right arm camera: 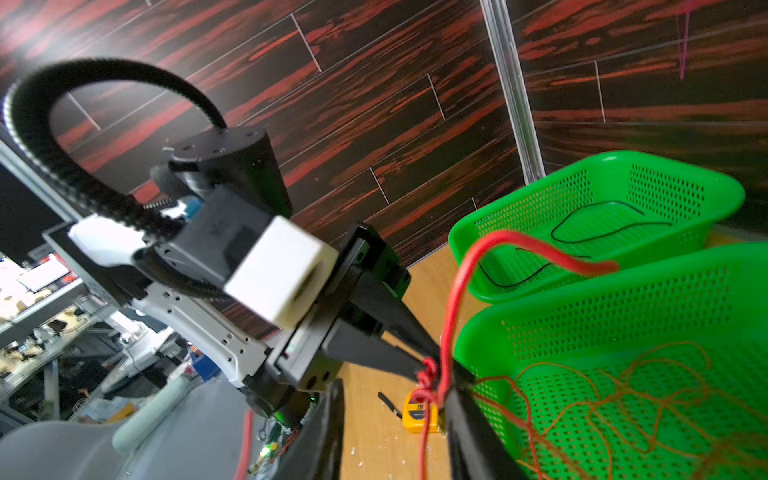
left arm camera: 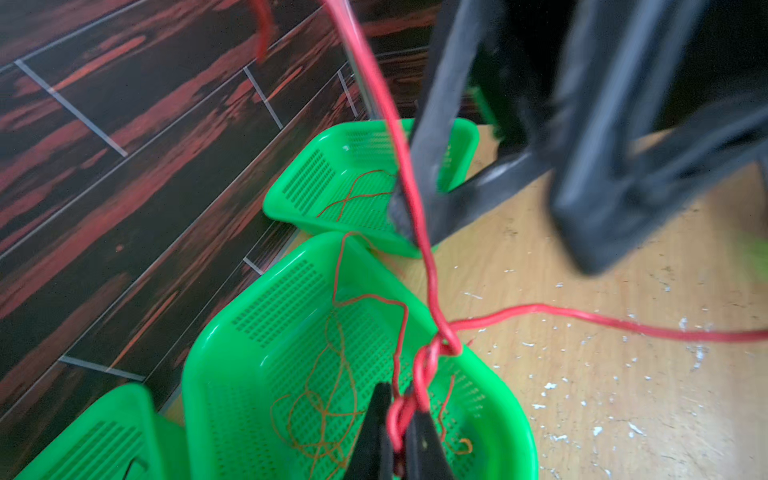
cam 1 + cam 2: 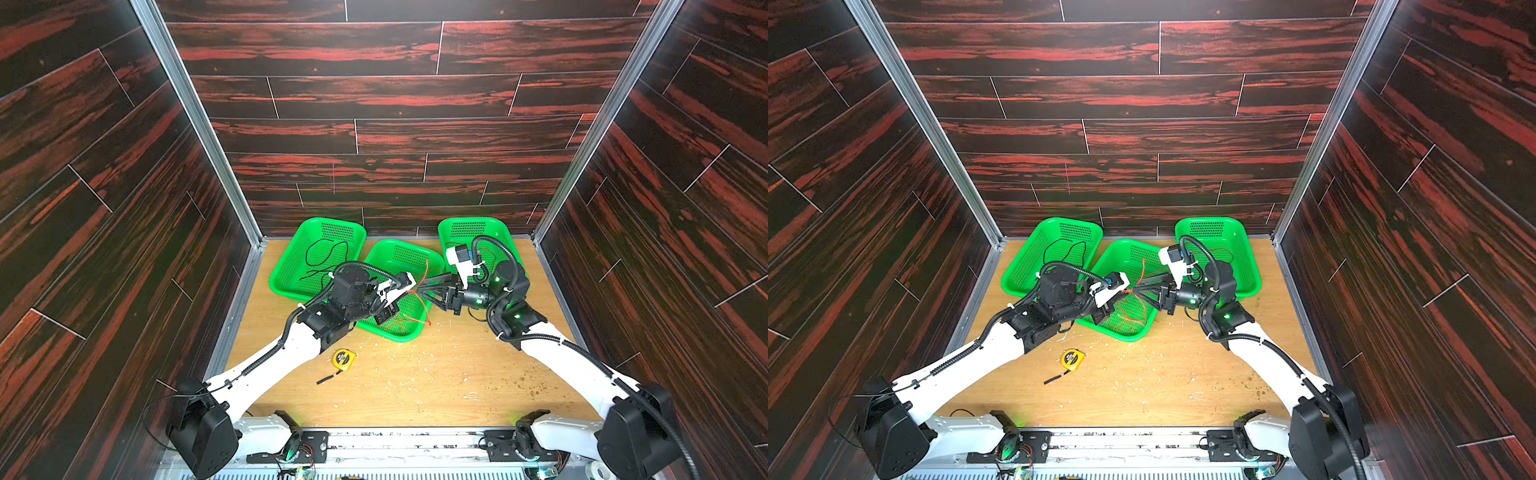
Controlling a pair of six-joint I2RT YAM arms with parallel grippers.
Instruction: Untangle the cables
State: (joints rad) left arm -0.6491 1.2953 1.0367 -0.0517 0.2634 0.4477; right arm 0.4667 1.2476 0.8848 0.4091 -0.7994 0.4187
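- Red cable (image 2: 432, 291) hung twisted above the middle basket (image 3: 411, 334) — the left pincer (image 2: 399, 419) was clamped on its knotted stretch, likely to anchor it.
- Right pincer (image 2: 492, 241) stood with jaws apart beside the same strand, gripping nothing — seemingly placed for a fresh hold.
- Orange cable (image 2: 324, 415) lay loose in that basket; the black cable (image 3: 328, 257) lay separately in the left basket (image 3: 291, 257).

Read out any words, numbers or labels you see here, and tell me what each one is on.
Nothing reads clearly.
Round black label on the yellow tape measure: print too small in both top views, too blurred in the right wrist view.
No other text shows.
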